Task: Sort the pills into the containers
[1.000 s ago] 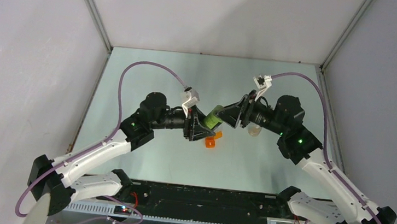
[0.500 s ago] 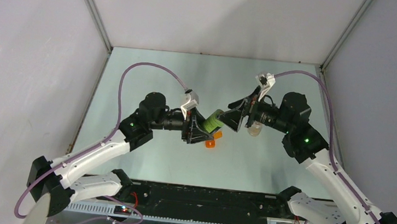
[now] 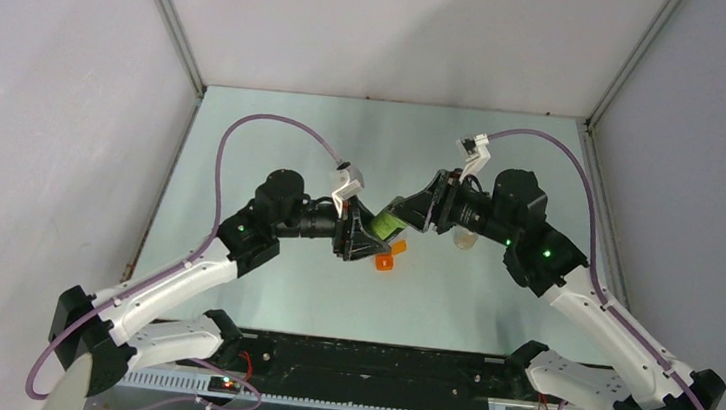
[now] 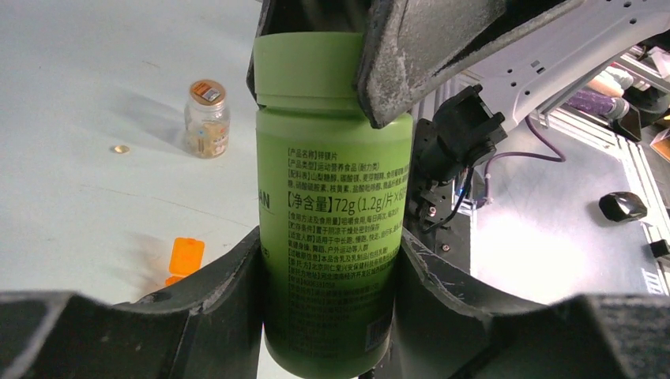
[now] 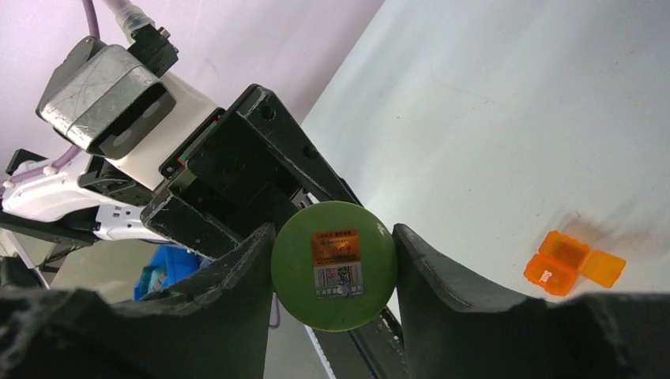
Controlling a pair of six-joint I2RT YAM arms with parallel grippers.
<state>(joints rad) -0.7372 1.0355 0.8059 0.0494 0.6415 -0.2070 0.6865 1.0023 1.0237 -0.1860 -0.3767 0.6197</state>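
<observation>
Left hand (image 3: pixel 360 231) was clamped on the body of the green bottle (image 3: pixel 390 220), which was held tilted in the air above the bench (image 3: pixel 275 136), mid-workspace. Orange box (image 3: pixel 388 260) lay open on the bench just below it. Right hand (image 5: pixel 332 237) was clamped end-on around the bottle's cap. Clear vial (image 4: pixel 207 118) stood upright further right, with a loose pill (image 4: pixel 120 148) near it.

This is a robotics lab cell. Plain white panels (image 3: pixel 39 83) on aluminium framing (image 3: pixel 168 17) box in a pale table (image 3: pixel 450 304), with purple cabling (image 3: pixel 277 115) and a wiring rail (image 3: pixel 370 403) along its near edge.
</observation>
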